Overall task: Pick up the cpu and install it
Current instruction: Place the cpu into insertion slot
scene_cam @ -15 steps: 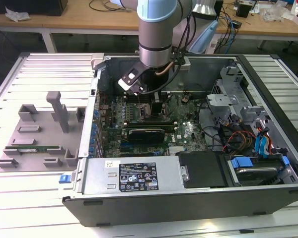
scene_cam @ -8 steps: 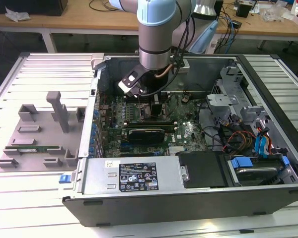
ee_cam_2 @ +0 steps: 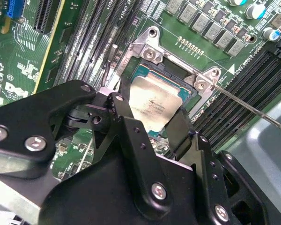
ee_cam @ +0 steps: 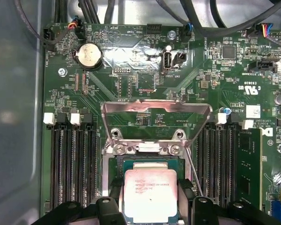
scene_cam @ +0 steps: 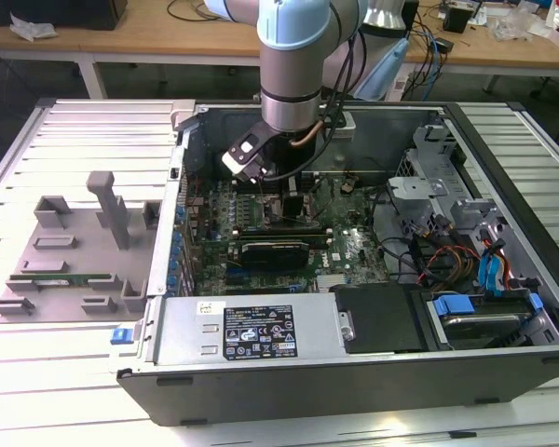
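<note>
Second wrist view: the claw [ee_cam_2: 152, 115] is closed on the cpu [ee_cam_2: 154, 105], with one black finger [ee_cam_2: 124, 112] against each of two opposite edges and the silvery top plate facing up. The cpu sits directly over the open socket [ee_cam_2: 145, 70] on the motherboard [ee_cam_2: 18, 61]. The retention lever [ee_cam_2: 253, 110] is swung clear to one side.

In the first wrist view, the cpu [ee_cam: 150, 194] is between the fingers at the socket [ee_cam: 150, 164]. The load plate [ee_cam: 154, 104] stands raised beyond it, and memory slots [ee_cam: 75, 159] flank the socket on both sides. Whether the underside of the cpu already rests in the socket cannot be determined.

In the exterior view, the arm reaches down into the open computer case [scene_cam: 261, 391], which lies on the slatted desk [scene_cam: 74, 391]. The claw [scene_cam: 293, 196] is low over the board.

Step in hand, as judged: pick-up is complete and placement into the socket is under way. The load plate is not yet closed.

Requirements for completing placement, as judged:
- Cpu edges square to the socket frame.
- Cpu held level, not tilted.
- Low contact force, because the socket contacts are likely to be fragile.
- Fingers must clear the socket frame on release.
</note>
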Available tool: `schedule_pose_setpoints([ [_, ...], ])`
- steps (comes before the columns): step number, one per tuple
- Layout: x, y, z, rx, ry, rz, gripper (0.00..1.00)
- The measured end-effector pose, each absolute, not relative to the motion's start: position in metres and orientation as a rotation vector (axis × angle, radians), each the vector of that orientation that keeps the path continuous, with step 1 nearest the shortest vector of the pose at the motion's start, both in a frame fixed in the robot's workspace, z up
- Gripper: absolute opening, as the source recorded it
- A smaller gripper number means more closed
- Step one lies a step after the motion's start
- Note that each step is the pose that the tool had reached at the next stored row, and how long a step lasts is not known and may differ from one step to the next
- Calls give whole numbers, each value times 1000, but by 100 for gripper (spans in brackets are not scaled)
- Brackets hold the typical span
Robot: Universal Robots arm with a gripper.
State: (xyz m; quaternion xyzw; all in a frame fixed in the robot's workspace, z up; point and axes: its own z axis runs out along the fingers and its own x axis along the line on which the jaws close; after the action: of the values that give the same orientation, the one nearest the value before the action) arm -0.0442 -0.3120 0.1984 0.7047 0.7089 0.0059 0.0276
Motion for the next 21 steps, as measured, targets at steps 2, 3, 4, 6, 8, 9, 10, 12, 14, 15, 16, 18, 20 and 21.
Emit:
schedule_pose_setpoints([
  [2, -44, -311, 198, 2176, 2189, 18, 55],
  [3, -44, -311, 198, 2176, 2189, 18, 55],
  [4, -44, -311, 198, 2176, 2189, 18, 55],
  [6, -44, -311, 197, 2176, 2189, 17, 55],
  [8, -44, -311, 197, 2176, 2189, 17, 55],
  [9, -44, -311, 197, 2176, 2189, 18, 55],
  [10, -44, -311, 197, 2176, 2189, 18, 55],
  [12, -44, -311, 197, 2176, 2189, 17, 55],
  [14, -44, -311, 197, 2176, 2189, 17, 55],
  [15, -44, -311, 196, 2176, 2189, 18, 55],
  [16, -44, -311, 196, 2176, 2189, 18, 55],
  [18, -44, -311, 196, 2176, 2189, 19, 55],
  [20, -44, -311, 196, 2176, 2189, 19, 62],
  [21, -44, -311, 196, 2176, 2189, 18, 62],
])
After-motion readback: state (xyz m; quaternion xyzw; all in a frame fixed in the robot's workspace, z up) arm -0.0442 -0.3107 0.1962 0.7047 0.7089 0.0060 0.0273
